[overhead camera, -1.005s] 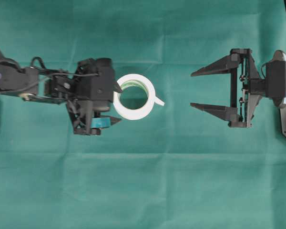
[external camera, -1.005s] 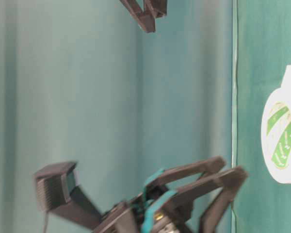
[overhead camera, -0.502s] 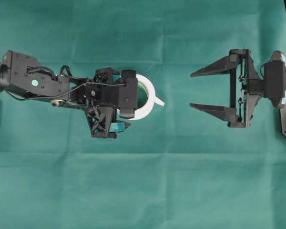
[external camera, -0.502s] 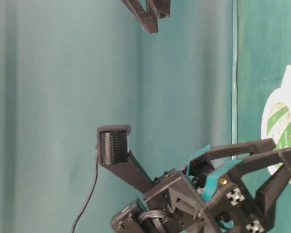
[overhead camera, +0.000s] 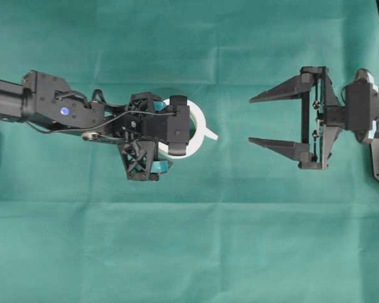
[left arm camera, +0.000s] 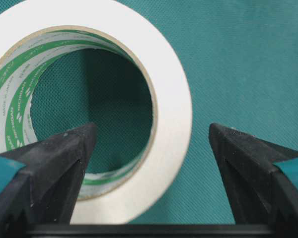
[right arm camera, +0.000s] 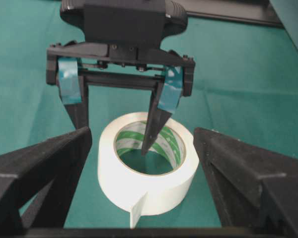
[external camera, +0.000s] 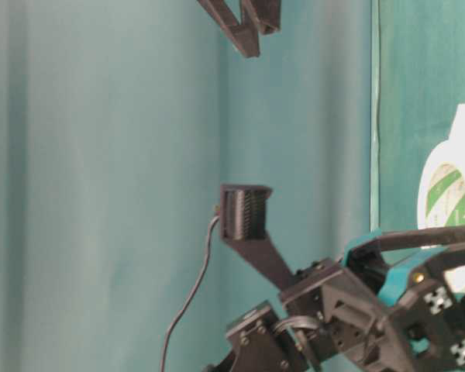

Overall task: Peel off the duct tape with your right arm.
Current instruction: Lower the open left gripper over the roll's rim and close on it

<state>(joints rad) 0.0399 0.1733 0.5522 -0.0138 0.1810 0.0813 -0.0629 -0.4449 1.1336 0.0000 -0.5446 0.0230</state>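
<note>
- The duct tape [overhead camera: 188, 129] lies flat on the green bench [overhead camera: 189, 252], near the middle, with its loose strip end [overhead camera: 210, 134] sticking out toward our right gripper [overhead camera: 263, 120].
- Our left gripper [right arm camera: 114, 131] hangs over the roll with its jaws wide apart and nothing between them clamped. One teal-wrapped finger [right arm camera: 156, 116] points down into the core while the other stands outside the wall, so the jaws straddle one side of the ring.
- We judge this placing is meant to pin the roll so it cannot slide or lift when the strip is pulled.
- Our right gripper also stands with jaws spread and empty, well apart from the roll and lined up with the strip end, which we read as waiting for the roll to be secured.
- The overhead view hides most of the roll under the left arm; the right wrist view shows the straddle plainly, and the strip end standing off the roll's near side.
- The left wrist view shows the green-striped core [left arm camera: 20, 94] and one fingertip [left arm camera: 77, 144] in front of the hole; whether it touches the bench, we cannot tell.
- The table-level view shows only part of the roll.
</note>
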